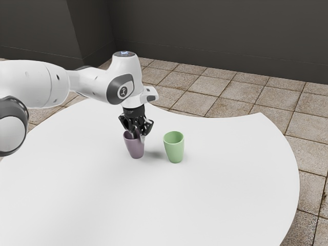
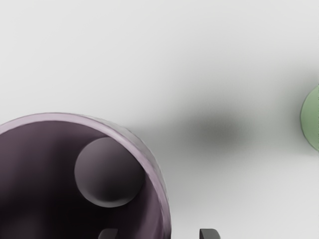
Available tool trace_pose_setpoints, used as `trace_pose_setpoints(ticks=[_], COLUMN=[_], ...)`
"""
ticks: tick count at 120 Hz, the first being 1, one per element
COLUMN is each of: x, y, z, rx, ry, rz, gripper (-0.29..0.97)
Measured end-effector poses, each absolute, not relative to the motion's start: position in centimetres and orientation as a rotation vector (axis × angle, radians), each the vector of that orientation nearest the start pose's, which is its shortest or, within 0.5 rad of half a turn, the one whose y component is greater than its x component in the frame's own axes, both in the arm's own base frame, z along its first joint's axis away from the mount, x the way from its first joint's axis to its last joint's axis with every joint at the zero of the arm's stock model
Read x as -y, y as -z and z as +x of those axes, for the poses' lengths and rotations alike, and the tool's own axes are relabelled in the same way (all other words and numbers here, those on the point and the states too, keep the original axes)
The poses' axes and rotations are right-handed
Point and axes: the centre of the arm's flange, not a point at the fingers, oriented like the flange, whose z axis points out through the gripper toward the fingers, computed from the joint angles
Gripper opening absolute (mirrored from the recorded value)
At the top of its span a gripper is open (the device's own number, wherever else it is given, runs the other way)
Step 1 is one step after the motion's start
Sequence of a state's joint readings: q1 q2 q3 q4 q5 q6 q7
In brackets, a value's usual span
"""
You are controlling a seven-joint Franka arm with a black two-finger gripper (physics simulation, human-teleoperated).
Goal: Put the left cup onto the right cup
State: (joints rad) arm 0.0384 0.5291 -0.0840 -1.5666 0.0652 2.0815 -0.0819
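Cups, two of them, stand upright on the white round table (image 1: pixel 154 205): a purple cup (image 1: pixel 134 146) toward the exterior view's left and a green cup (image 1: pixel 173 147) toward the exterior view's right. They are near each other but clearly apart, with bare tabletop between them. Both sit on the far half of the table, each with its mouth facing up.

The white arm (image 1: pixel 61 87) comes in from the exterior view's left and bends down, so the black gripper (image 1: pixel 137 134) points straight at the purple cup. The pincer is right at that cup's rim, on the side facing the green cup.

In the wrist view the purple cup (image 2: pixel 75 179) lies directly under the hand, and its dark inside and round bottom can be seen. Two dark fingertips (image 2: pixel 108 233) show there, one inside the cup and the other outside it, with the cup's wall between them. A gap is visible on each side of the wall, so the pincer is spread and straddles the rim without clamping it. The green cup (image 2: pixel 311 119) appears well off to the outer finger's side.
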Motion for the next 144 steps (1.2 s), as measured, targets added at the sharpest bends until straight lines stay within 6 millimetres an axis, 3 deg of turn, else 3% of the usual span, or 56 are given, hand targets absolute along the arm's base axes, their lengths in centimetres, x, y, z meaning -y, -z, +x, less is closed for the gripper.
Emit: trace_pose_setpoints(ticks=[144], x=[2.11], y=[-33.02], z=[69.2], rx=[0.031], ry=[-0.012], rz=[-3.123], gripper=[-0.1])
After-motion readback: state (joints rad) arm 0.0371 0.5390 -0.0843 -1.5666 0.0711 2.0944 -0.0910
